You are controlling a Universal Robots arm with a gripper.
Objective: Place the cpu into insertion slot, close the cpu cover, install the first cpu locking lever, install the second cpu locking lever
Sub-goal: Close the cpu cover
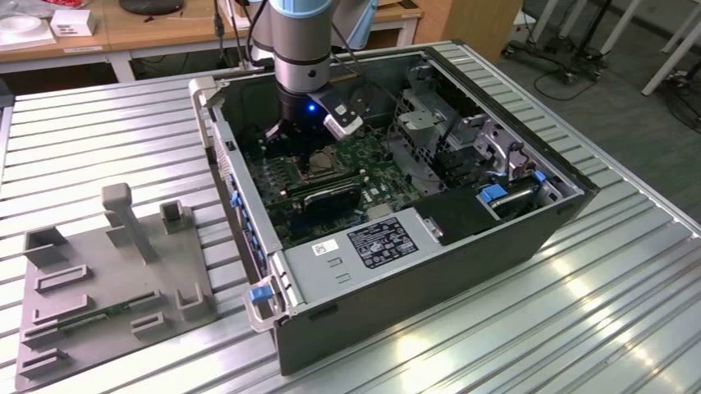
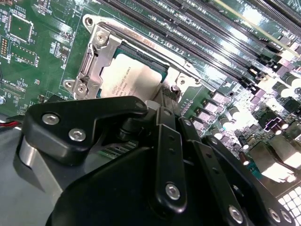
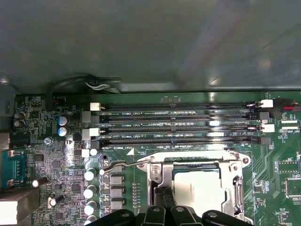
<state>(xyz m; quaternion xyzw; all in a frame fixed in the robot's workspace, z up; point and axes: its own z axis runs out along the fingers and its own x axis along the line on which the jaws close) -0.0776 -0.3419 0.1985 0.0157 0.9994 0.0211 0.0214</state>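
The pale square cpu lies flat in the insertion slot on the green board. The silvery cpu cover lies down around it, and the chip shows through its window. A thin locking lever sticks out sideways from the socket's corner with its hooked end free. My gripper reaches down into the open computer case. Its black fingers are shut, with the tips at the cover's edge beside the cpu. What the tips touch is hidden.
Long black memory slots run right beside the socket. A row of capacitors stands on its other side. The case walls, a drive cage and a black labelled box hem in the board. A grey fixture lies on the table.
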